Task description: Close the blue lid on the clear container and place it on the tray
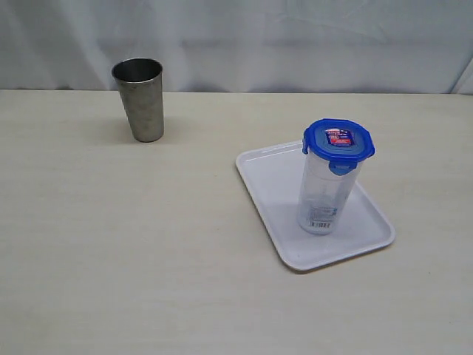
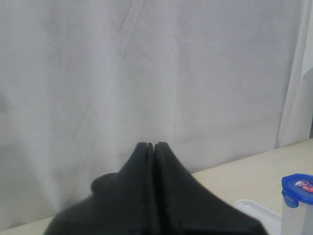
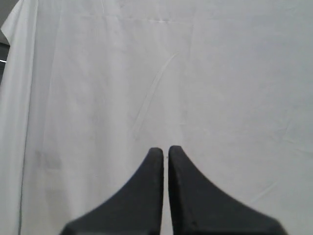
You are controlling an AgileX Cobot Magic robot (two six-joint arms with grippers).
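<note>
Looks straight onto a white cloth [image 3: 230, 73] that fills nearly the whole view. In the foreground, the right pincer [image 3: 165, 152]: two black fingers [image 3: 146, 196], broad at the base and tapering to blunt tips. Tips drawn close together, parted by only a thin slit of white, with nothing gripped between. Behind, a long slanting crease [image 3: 152, 93] in the cloth, plus fainter folds and wrinkles. At one margin, the cloth's hanging edge, and a narrow dark strip [image 3: 4, 51] beyond it.

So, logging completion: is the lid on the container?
On: the blue lid sits atop the upright clear container, which stands on the tray.
</note>
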